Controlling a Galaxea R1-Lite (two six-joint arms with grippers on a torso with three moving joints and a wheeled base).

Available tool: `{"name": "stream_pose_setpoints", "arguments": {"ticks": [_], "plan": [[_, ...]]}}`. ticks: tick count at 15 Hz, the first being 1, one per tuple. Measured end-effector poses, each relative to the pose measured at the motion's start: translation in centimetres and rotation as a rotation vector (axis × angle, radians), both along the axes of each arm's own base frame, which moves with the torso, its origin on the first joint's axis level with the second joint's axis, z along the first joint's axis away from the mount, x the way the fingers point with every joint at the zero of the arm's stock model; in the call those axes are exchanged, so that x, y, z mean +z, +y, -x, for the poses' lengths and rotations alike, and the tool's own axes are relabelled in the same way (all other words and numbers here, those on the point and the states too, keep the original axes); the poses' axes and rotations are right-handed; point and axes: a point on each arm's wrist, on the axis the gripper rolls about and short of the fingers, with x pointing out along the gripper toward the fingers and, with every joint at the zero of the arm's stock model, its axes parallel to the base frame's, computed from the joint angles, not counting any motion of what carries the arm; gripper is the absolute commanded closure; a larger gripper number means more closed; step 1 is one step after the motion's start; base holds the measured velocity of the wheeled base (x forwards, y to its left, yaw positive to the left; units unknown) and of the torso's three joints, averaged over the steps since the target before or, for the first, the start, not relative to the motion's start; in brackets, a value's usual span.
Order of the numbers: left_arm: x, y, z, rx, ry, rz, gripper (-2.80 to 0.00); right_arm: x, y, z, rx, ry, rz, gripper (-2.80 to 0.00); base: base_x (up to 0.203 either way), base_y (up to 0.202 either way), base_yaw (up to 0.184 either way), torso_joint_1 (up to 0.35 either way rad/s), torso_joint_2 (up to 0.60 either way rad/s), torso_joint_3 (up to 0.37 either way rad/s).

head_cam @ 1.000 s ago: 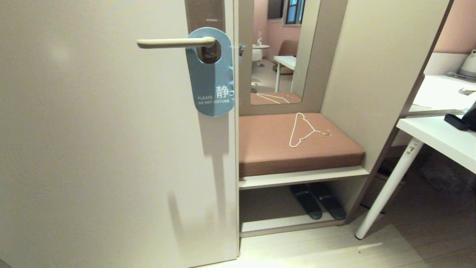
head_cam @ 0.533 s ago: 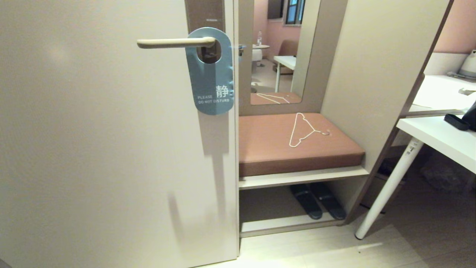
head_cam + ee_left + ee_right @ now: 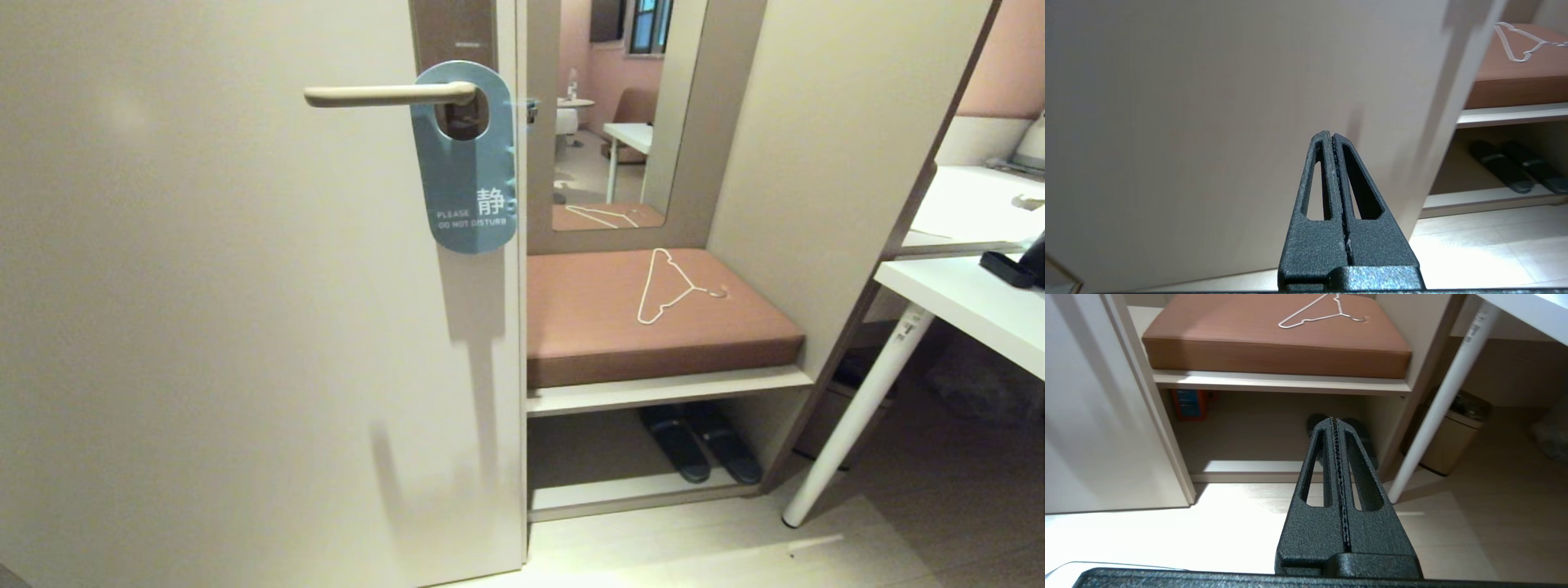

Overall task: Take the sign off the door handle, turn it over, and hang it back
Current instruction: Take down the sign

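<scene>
Head view had the sign (image 3: 465, 175), a flat blue-grey card with rounded ends and a large hole, hanging by that hole on the door handle (image 3: 384, 95), a slim cream-beige straight lever. Its blue-grey face was turned outward, showing white "PLEASE DO NOT DISTURB" lettering near the lower end. The lever was fixed to a tall narrow brown-grey plate (image 3: 453, 28) on the pale beige door (image 3: 229, 327), and the card hung close to the door's edge.

Just past that edge stood a built-in bench with a terracotta cushion (image 3: 653, 318), a thin white wire hanger (image 3: 673, 286) lying on it and a pair of dark slippers (image 3: 702, 445) on the shelf beneath. A white desk (image 3: 963, 302) on a slanted white leg lay further to the right.

Neither arm appeared in the head view. The left gripper (image 3: 1331, 136) was clenched on nothing, low down and facing the bare lower door. The right gripper (image 3: 1336, 421) was likewise pressed shut and empty, aimed at the shelf under the bench.

By my judgement the first step, taking the sign off, had not begun. The next move would call for raising one arm to handle height, parting its jaws, pinching the card's lower half, then lifting and sliding it along the lever toward the free end.
</scene>
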Motion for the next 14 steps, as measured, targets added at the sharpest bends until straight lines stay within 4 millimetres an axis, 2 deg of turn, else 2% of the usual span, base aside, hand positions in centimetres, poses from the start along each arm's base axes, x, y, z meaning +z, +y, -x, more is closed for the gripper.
{"name": "stream_pose_setpoints", "arguments": {"ticks": [2, 10, 14], "plan": [[0.0, 0.0, 0.0, 0.0, 0.0, -0.001, 0.0, 0.0, 0.0, 0.0, 0.0, 0.0, 0.0, 0.0, 0.002, 0.09, -0.007, 0.0, 0.0, 0.003], [0.0, 0.0, 0.0, 0.0, 0.0, -0.002, 0.0, 0.0, 0.0, 0.0, 0.0, 0.0, 0.0, 0.0, 0.0, 0.183, -0.001, 0.002, 0.0, 0.004], [0.0, 0.0, 0.0, 0.0, 0.0, -0.002, 0.0, 0.0, 0.0, 0.0, 0.0, 0.0, 0.0, 0.0, 0.0, 0.021, 0.0, 0.001, 0.0, 0.001]]}}
